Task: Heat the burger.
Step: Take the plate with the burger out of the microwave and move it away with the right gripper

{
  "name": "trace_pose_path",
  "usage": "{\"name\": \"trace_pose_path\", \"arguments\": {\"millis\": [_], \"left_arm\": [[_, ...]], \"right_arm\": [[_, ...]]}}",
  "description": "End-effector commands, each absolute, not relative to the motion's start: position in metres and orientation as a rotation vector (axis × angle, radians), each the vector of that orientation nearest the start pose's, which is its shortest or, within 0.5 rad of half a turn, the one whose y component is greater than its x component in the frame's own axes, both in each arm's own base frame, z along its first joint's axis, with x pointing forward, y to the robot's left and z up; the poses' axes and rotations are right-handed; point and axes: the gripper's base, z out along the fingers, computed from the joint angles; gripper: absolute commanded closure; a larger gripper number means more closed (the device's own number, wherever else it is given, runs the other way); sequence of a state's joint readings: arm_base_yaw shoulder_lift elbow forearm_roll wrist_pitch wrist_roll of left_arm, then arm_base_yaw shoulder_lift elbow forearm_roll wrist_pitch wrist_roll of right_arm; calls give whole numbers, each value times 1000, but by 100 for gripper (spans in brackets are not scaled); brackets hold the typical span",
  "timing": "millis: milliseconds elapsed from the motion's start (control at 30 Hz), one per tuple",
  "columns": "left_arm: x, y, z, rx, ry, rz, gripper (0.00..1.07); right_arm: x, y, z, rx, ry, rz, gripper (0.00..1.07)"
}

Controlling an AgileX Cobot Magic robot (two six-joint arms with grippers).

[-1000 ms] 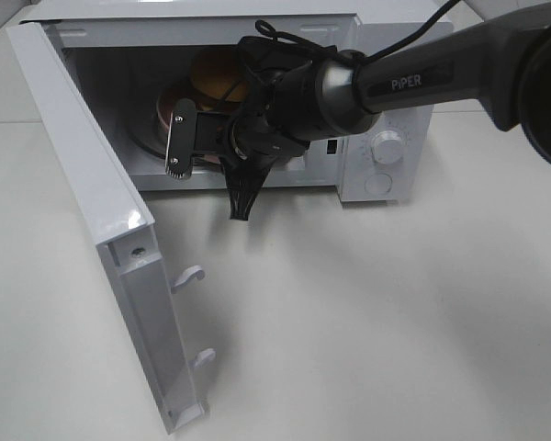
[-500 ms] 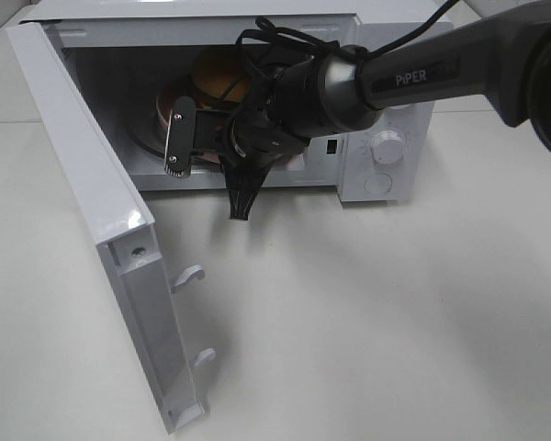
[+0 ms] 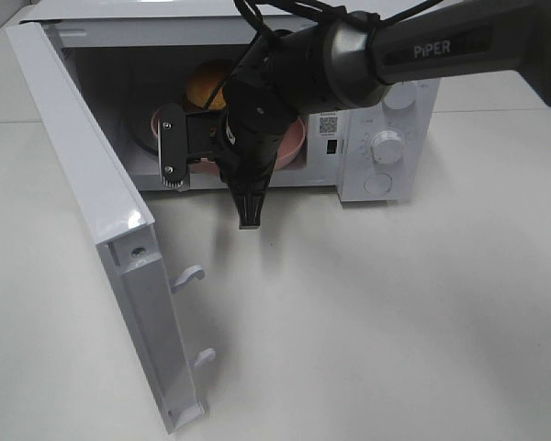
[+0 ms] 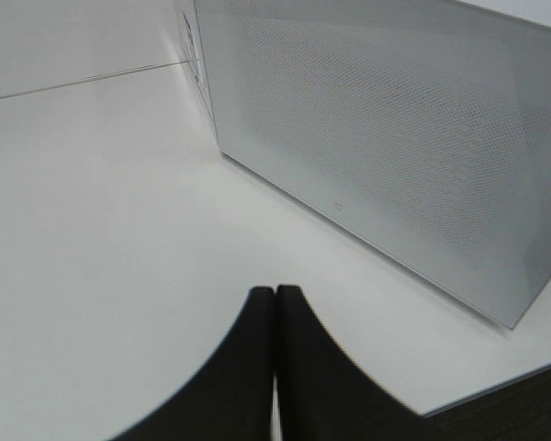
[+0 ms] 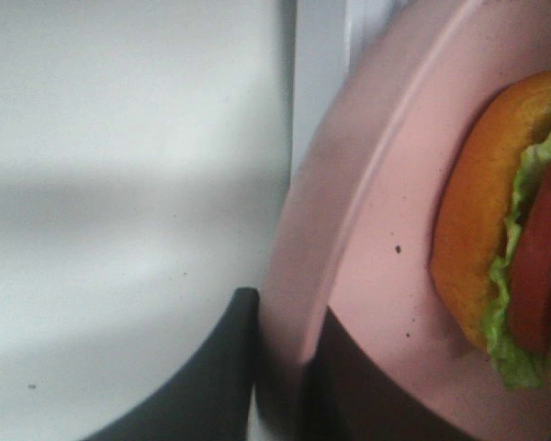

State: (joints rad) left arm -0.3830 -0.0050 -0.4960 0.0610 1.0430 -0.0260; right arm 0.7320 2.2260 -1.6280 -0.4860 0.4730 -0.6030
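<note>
burger point(image 5: 496, 239) on plate point(image 5: 367, 230) | right gripper point(image 5: 280, 367) pinching plate rim | I'd slide it level into microwave point(image 3: 386, 119)

A lab-like test bench: a white microwave point(image 3: 257, 101) alone on a bare white table point(image 3: 395, 312).

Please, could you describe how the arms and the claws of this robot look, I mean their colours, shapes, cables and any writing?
The right arm is a dark grey, glossy tube with white "PiPER" lettering. Black cables loop over its wrist. The right claw has black tapered fingers, and a flat black bracket with small screws sits beside it. The left claw has two matte black fingers with curved outer edges.
</note>
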Motion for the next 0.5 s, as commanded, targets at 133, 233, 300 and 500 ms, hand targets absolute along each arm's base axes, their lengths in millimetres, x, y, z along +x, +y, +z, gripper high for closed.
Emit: {"name": "trace_pose_path", "arguments": {"millis": [133, 233, 300, 500], "left_arm": [[-5, 7, 278, 349, 1973, -199, 107], [-5, 7, 278, 349, 1973, -199, 107], [-5, 7, 278, 349, 1973, -199, 107], [-5, 7, 278, 349, 1973, -199, 107]], "right_arm": [[371, 306, 171, -1879, 1652, -411, 107], [369, 305, 181, -1869, 1641, -417, 107], [368, 305, 186, -1869, 1635, -416, 107], [361, 301, 198, -1861, 1604, -396, 107]]}}
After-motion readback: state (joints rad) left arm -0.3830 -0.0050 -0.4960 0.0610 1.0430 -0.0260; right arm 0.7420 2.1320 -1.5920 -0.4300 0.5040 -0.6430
